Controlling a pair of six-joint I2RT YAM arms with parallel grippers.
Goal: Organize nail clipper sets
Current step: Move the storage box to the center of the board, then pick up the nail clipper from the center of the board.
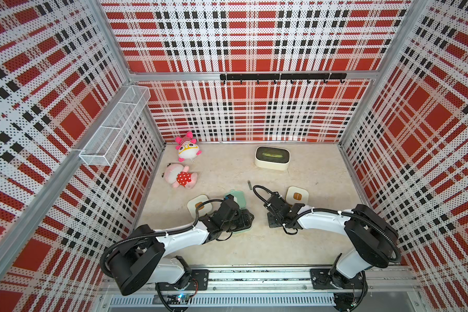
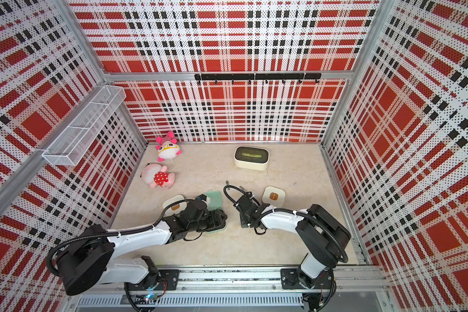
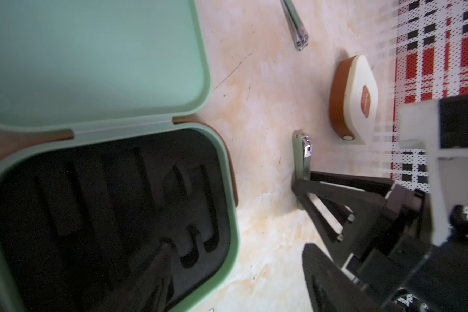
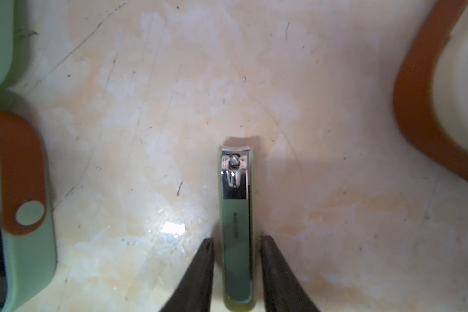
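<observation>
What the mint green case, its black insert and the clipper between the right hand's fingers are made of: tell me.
Mint green case: likely moulded plastic, smooth, matte with soft sheen.
Black insert: probably foam or soft plastic; dull, with cut slots.
Nail clipper: metal; the lever end is mirror-bright, while the greenish satin body may be coated.

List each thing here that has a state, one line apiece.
Mint green case, open, visible slots empty.
Cream case by the right arm, shut.
Cream case by the left arm, shut.
Green nail clipper, flat on the table, ungripped.
Silver clipper, loose on the table.
Right claw, open, straddling the green nail clipper.
Left claw, open.
</observation>
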